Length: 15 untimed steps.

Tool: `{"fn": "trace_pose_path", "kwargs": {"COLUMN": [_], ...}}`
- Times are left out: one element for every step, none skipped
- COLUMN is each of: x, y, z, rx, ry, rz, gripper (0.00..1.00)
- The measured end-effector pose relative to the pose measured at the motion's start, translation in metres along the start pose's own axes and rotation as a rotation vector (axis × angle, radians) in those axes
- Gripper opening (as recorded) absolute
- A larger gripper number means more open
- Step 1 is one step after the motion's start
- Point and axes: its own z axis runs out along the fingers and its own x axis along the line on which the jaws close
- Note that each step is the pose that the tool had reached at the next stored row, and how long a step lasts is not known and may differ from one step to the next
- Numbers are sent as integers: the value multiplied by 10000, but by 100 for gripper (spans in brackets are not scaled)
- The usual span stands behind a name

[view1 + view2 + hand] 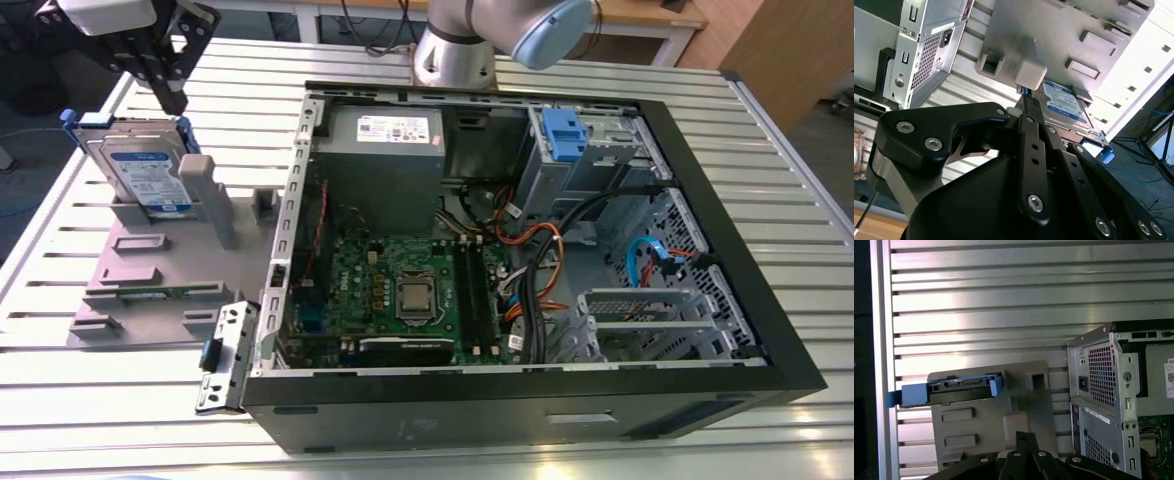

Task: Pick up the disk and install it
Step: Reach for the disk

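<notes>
The disk, a silver drive with a blue-and-white label and blue rails, leans upright in a slot of the grey fixture plate at the exterior view's left. My gripper hangs above the disk's far end, apart from it, its black fingers shut together with nothing between them. In the second wrist view the fingertips point toward the disk beyond a grey block. The first wrist view has the disk edge-on, with my gripper over the plate.
The open computer case lies on the slatted metal table, to the exterior view's right of the plate. Inside are a grey power-supply box, a motherboard, cables and a drive cage with a blue latch. A loose metal bracket lies by the case.
</notes>
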Motion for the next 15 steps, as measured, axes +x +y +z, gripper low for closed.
{"fn": "trace_pose_path", "kwargs": {"x": [0, 0, 0, 0, 0, 1, 0, 0, 3, 4, 5, 5, 6, 8, 10], "y": [0, 0, 0, 1, 1, 1, 1, 2, 3, 2, 2, 2, 2, 2, 3], "z": [1, 5, 8, 9, 10, 10, 11, 12, 14, 14, 13, 13, 13, 16, 21], "rx": [0, 0, 0, 0, 0, 0, -1, 0, -1, -1, 0, 0, 0, 0, 0], "ry": [0, 0, 0, 0, -1, -1, -1, 0, -1, -1, 0, 0, 0, 0, 0], "rz": [0, 0, 0, 0, 0, 1, 0, 0, 0, 0, 0, 0, -1, 0, -1], "gripper": [11, 11, 11, 11, 11, 11, 11, 11, 11, 11, 11, 11, 11, 11, 11]}}
